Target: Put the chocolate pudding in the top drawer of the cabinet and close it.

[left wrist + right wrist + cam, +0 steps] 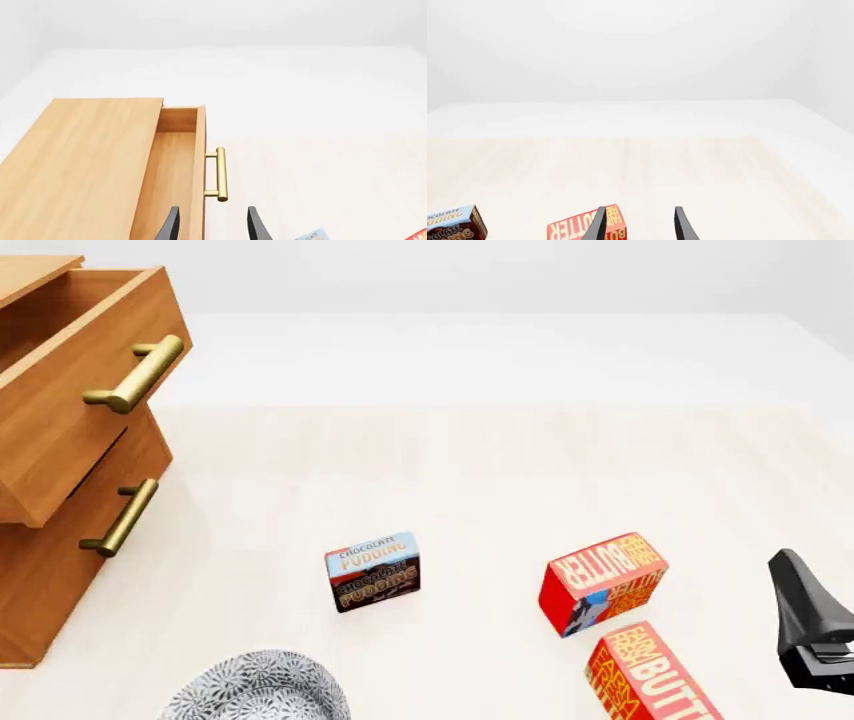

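Note:
The chocolate pudding [372,571] stands on the table's near middle; it also shows at the edge of the right wrist view, chocolate pudding [452,224]. The cabinet [40,570] stands at the left, and its top drawer [80,390] is pulled out and looks bare inside, brass handle [134,375] facing the table. In the left wrist view my left gripper [213,227] is open and holds nothing, hovering over the drawer's front [199,170] and handle [220,174]. At the near right my right gripper [640,227] is open too, and holds nothing.
Two red butter boxes [603,580] [654,675] lie right of the pudding, close to the right gripper [805,615]. A patterned grey bowl [260,688] sits at the near edge. The lower drawer [80,540] is shut, its handle [118,520] sticking out.

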`<state>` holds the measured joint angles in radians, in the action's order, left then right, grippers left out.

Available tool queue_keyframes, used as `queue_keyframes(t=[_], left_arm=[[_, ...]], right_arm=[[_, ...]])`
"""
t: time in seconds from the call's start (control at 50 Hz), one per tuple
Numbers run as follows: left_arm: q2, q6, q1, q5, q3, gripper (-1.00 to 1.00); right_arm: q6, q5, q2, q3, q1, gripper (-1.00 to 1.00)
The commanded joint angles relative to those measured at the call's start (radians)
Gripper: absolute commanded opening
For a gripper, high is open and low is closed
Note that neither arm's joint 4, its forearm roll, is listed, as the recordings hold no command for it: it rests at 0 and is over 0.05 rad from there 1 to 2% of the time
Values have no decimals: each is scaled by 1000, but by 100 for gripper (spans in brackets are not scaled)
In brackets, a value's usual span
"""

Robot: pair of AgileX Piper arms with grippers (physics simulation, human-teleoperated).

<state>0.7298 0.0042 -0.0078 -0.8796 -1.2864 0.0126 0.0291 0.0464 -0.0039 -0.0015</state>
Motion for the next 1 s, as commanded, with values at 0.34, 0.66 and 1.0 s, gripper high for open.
queue_keyframes(t=[0.34, 0.66, 1.0], left_arm=[[106, -43, 20, -23, 98, 100], [166, -25, 59, 30, 168, 100], [193, -15, 69, 92, 259, 100]], right_arm=[[-2, -7, -10, 1, 0, 100], [-2, -7, -10, 1, 0, 100], [-2, -7, -10, 1, 0, 100]])
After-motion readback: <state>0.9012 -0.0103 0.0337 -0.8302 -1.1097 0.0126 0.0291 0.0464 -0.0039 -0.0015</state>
